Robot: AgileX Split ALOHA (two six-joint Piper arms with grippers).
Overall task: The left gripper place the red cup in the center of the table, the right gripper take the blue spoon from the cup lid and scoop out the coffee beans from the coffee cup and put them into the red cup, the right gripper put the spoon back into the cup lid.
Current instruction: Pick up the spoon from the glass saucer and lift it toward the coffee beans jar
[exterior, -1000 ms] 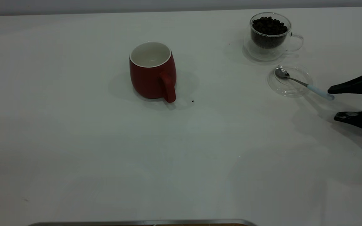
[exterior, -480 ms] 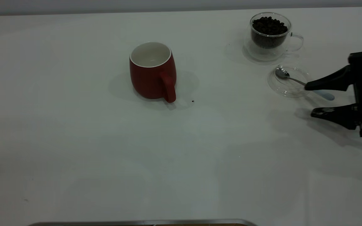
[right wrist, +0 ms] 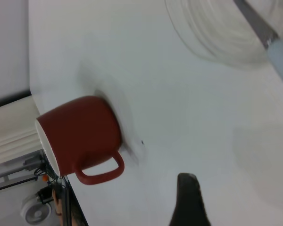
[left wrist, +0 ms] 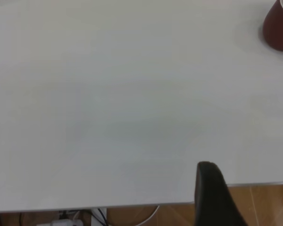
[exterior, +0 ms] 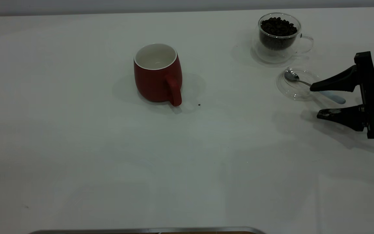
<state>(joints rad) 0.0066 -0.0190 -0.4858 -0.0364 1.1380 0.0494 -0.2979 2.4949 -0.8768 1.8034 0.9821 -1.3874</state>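
The red cup stands upright mid-table, white inside, handle toward the near edge; it also shows as the red cup and the red cup. Far right, the coffee cup holds coffee beans. In front of it lies the cup lid, with the blue spoon resting in it, handle sticking out right. My right gripper is open just above the table, its far finger crossing the spoon's handle in this view. The left gripper hangs open over the table's edge, far from the cup.
A tiny dark speck sits right of the red cup's handle. A metal strip runs along the near edge. The white table stretches bare between cup and lid. Wood floor shows beyond the table edge.
My right gripper has slid left from the right edge, still open. Its far finger now overlaps the spoon's handle. Cups, lid and spoon have not moved.
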